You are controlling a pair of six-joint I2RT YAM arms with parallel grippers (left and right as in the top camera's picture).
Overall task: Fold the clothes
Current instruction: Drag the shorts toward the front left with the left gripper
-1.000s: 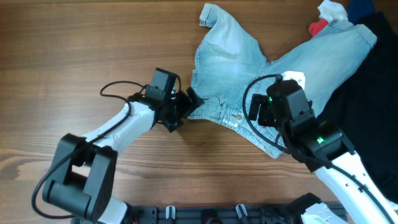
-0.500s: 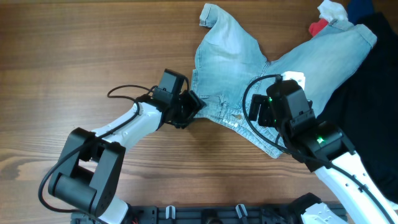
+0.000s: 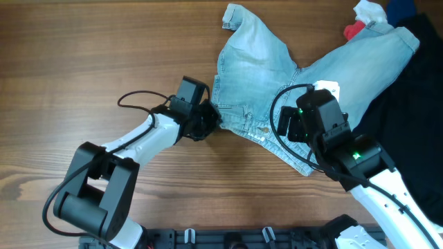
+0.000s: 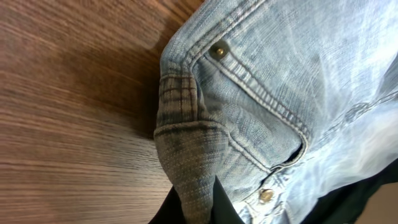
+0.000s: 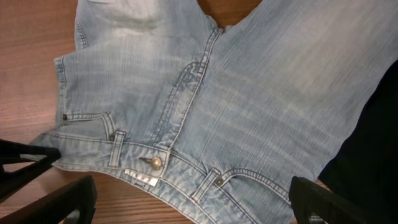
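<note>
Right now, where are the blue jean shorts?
Overhead, the shorts lie on the table right of its middle, waistband corner pinched by the left hand, a black garment on their right.

1. The shorts [image 3: 277, 76]: light blue denim, faded almost white in streaks, with paler stitching. The corner above the left fingers [image 4: 225, 208] is greyer.
2. The rivets [image 4: 217, 50] and button [image 5: 155, 163]: dull brass. The button lies between the right fingers [image 5: 62, 200].
3. Both pairs of fingers: black.
4. The bench [image 3: 83, 55]: warm brown with darker wood grain.
5. The black garment [image 3: 415, 117] is beyond the right fingers. Past it are a red cloth [image 3: 354, 30], a white cloth [image 3: 367, 12] and a deep blue cloth [image 3: 401, 8].
</note>
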